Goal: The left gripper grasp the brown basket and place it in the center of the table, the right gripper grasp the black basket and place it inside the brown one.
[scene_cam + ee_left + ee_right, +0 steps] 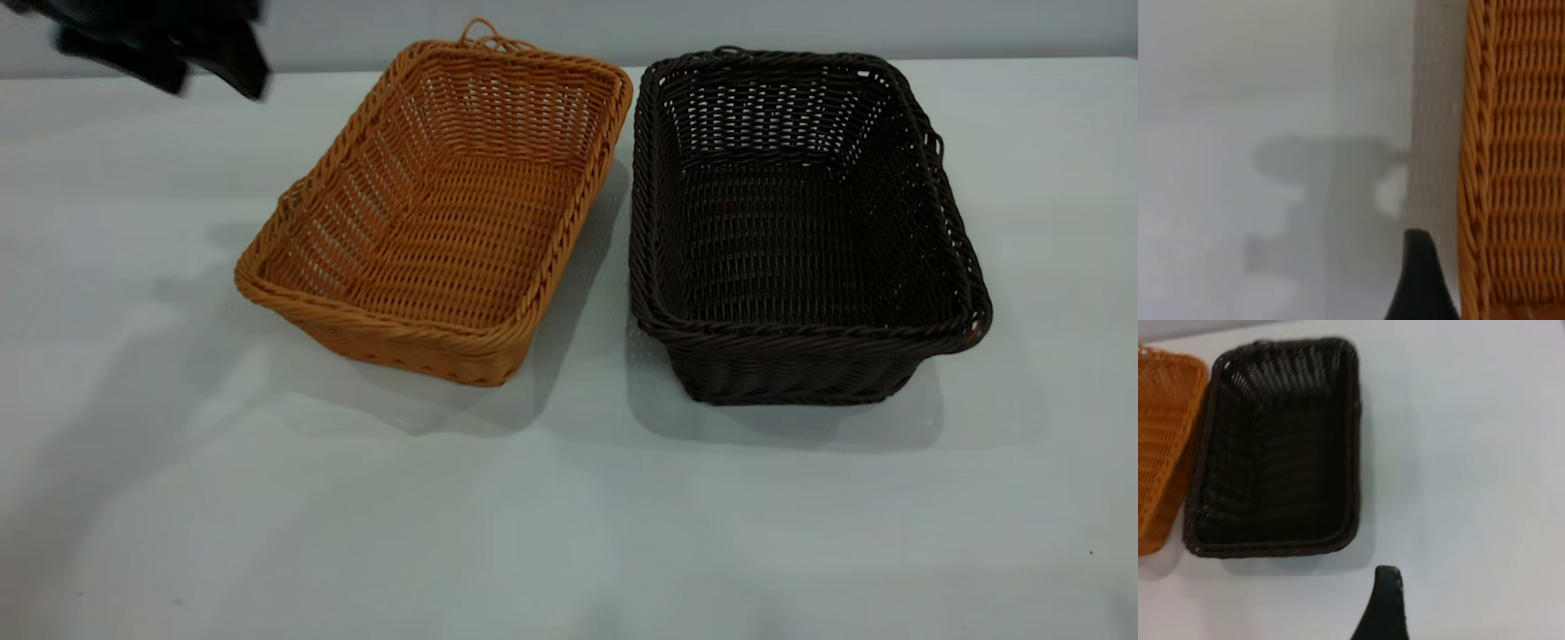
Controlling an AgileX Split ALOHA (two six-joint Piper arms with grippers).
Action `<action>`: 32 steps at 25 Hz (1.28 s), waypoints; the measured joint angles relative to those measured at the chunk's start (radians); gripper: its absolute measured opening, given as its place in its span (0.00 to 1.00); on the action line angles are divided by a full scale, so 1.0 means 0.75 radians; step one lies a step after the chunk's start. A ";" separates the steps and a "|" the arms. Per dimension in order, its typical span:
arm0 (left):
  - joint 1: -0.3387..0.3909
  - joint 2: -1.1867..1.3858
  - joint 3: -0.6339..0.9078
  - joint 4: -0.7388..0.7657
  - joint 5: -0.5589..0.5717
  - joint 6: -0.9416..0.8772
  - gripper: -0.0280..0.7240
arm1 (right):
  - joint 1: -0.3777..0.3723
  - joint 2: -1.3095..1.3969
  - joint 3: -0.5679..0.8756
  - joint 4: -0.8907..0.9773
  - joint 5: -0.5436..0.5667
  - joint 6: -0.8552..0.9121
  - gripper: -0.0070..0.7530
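The brown basket (444, 213) stands on the table (569, 533) left of centre, turned at a slight angle. The black basket (800, 222) stands right beside it, a narrow gap between them. Both are empty. My left gripper (213, 62) hovers above the table just left of the brown basket. In the left wrist view one black finger (1421, 280) shows just outside the brown basket's rim (1475, 167), with nothing held. The right arm is out of the exterior view. Its wrist view shows one finger (1386, 603) above bare table, off the black basket (1278, 447).
A pale wall runs behind the table's far edge (800, 60). Bare tabletop lies in front of both baskets and to their left and right. The left arm's shadow (1331, 167) falls on the table beside the brown basket.
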 joint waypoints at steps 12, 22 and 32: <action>-0.072 0.501 -0.381 -0.001 -0.016 0.033 0.66 | 0.000 0.562 0.000 0.324 -0.108 -0.090 0.79; -0.087 0.616 -0.530 -0.013 0.008 0.033 0.18 | 0.002 1.054 -0.012 0.951 -0.123 -0.410 0.79; -0.058 0.458 -0.590 0.007 0.044 0.043 0.15 | 0.323 1.552 -0.025 1.578 -0.209 -0.461 0.79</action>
